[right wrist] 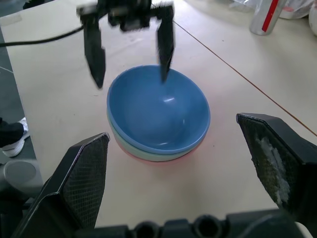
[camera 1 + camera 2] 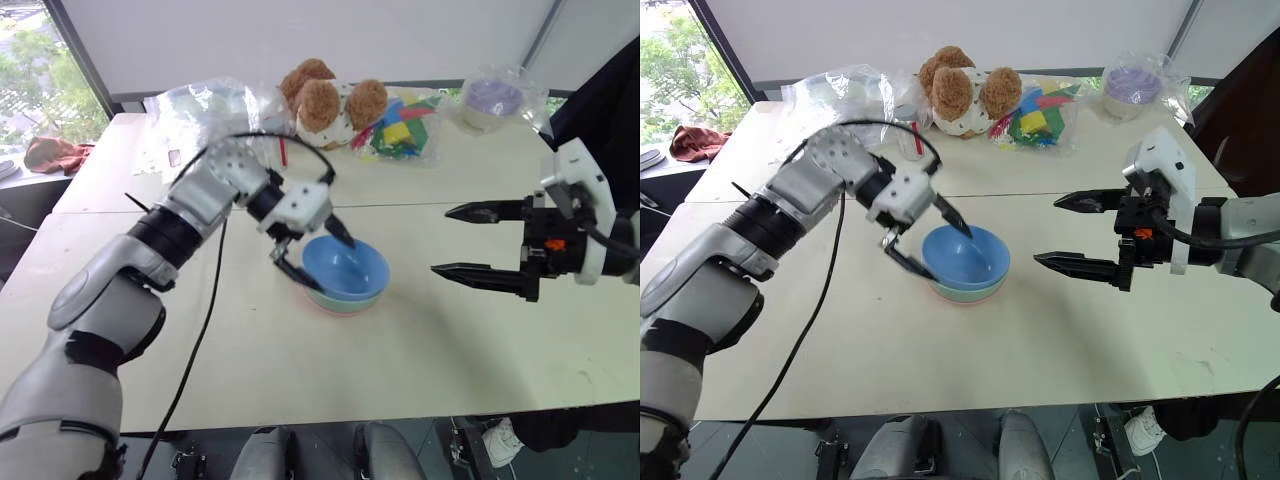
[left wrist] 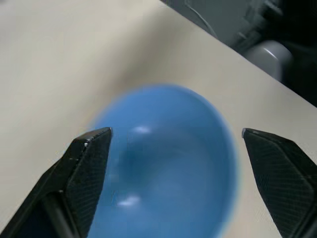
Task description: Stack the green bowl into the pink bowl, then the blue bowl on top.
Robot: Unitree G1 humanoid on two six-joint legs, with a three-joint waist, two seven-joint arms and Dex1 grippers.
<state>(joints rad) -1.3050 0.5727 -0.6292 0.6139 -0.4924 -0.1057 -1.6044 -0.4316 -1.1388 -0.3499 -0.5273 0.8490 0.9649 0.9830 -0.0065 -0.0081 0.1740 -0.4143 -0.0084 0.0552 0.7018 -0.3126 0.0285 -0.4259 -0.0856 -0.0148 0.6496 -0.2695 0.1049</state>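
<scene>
While the round sky-blue plastic bowl (image 2: pixel 346 270) sits nested atop the pale mint-green bowl (image 1: pixel 148 155) and light pink bowl (image 1: pixel 130 153) at the cream table's (image 2: pixel 420 350) centre, the left gripper (image 2: pixel 312 254) straddles its nine-o'clock rim, fingers spread; the right gripper (image 2: pixel 460 241) hovers empty at three o'clock, fingers wide apart.

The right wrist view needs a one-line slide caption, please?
Blue bowl nested atop green bowl and pink bowl, open left gripper poised above.
</scene>
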